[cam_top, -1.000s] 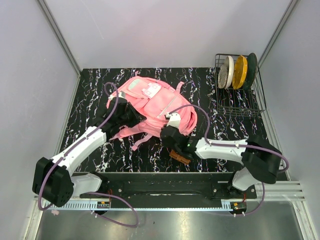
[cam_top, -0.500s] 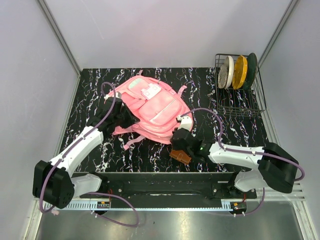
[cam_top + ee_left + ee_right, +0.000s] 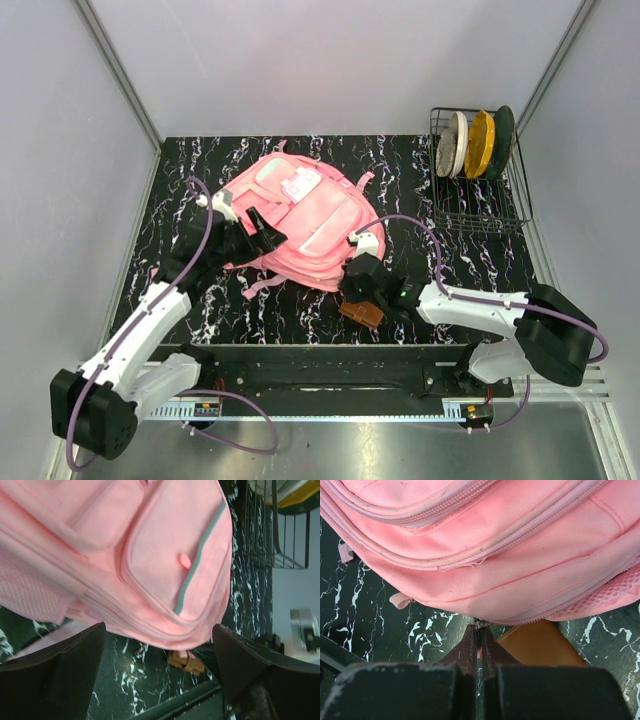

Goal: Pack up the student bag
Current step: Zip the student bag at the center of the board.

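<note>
The student bag [image 3: 305,215], a large pink backpack, lies flat in the middle of the black marbled table. Its mint-trimmed pocket [image 3: 197,562] fills the left wrist view. My left gripper [image 3: 265,232] is open at the bag's left edge with nothing between its fingers [image 3: 52,675]. My right gripper [image 3: 356,274] sits at the bag's near right corner. It is shut on a zipper pull [image 3: 479,624] at the seam of the bag [image 3: 485,540]. A brown leather wallet [image 3: 360,314] lies on the table just under that corner, and it shows in both wrist views [image 3: 540,645] [image 3: 186,663].
A wire dish rack [image 3: 480,190] stands at the back right with a white plate [image 3: 452,145], a yellow plate [image 3: 481,143] and a dark green plate [image 3: 503,138] on edge. Loose pink straps [image 3: 262,283] trail from the bag's near left side. Grey walls close in the table.
My left gripper has opened, let go of the bag's left side and drawn back to the left. The bag has stayed in about the same place. My right gripper has moved slightly right and toward the near side, still shut at the seam.
</note>
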`<act>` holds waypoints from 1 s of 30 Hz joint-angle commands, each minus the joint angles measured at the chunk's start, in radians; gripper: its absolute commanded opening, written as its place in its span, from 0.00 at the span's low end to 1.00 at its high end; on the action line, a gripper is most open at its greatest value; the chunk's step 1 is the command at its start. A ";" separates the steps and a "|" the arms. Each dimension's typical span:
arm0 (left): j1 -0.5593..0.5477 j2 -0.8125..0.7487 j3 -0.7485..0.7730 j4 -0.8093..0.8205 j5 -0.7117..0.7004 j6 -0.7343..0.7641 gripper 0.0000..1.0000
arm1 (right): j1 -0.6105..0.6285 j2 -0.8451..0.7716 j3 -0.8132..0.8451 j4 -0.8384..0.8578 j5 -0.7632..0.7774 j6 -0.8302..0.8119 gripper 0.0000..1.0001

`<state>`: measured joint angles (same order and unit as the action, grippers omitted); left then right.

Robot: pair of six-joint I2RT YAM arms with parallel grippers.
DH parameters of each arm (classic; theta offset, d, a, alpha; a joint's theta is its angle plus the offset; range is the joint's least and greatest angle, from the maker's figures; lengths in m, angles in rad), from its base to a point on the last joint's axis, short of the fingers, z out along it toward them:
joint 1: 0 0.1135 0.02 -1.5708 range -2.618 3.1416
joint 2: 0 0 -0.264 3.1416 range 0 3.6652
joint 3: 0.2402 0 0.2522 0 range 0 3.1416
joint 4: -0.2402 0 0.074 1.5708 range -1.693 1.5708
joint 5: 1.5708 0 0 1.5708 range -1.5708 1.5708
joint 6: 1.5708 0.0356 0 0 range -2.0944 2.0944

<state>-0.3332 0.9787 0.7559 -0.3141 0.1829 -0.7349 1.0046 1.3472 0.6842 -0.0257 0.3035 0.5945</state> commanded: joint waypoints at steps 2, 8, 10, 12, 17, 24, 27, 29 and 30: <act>-0.163 -0.098 -0.128 0.056 -0.051 -0.134 0.99 | -0.001 0.004 0.052 0.061 -0.053 -0.007 0.00; -0.334 -0.179 -0.262 0.085 -0.206 -0.328 0.99 | -0.003 -0.013 0.049 0.047 -0.064 0.002 0.00; -0.355 -0.189 -0.308 0.162 -0.221 -0.374 0.99 | -0.003 -0.023 0.044 0.049 -0.084 0.007 0.00; -0.362 -0.167 -0.348 0.246 -0.229 -0.422 0.99 | -0.003 -0.034 0.037 0.058 -0.096 0.008 0.00; -0.371 -0.020 -0.290 0.358 -0.221 -0.428 0.99 | -0.001 -0.057 0.034 0.050 -0.107 0.001 0.00; -0.371 0.138 -0.230 0.533 -0.160 -0.458 0.97 | 0.008 -0.057 0.041 0.033 -0.136 -0.015 0.00; -0.372 0.175 -0.237 0.595 -0.143 -0.483 0.82 | 0.019 -0.054 0.041 0.035 -0.138 -0.015 0.00; -0.371 0.183 -0.236 0.596 -0.143 -0.489 0.69 | 0.026 -0.053 0.040 0.035 -0.135 -0.013 0.00; -0.372 0.183 -0.236 0.583 -0.145 -0.486 0.56 | 0.026 -0.053 0.037 0.033 -0.133 -0.012 0.00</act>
<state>-0.7006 1.1542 0.4870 0.1585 0.0116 -1.1973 1.0077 1.3205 0.6933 -0.0280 0.2050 0.5907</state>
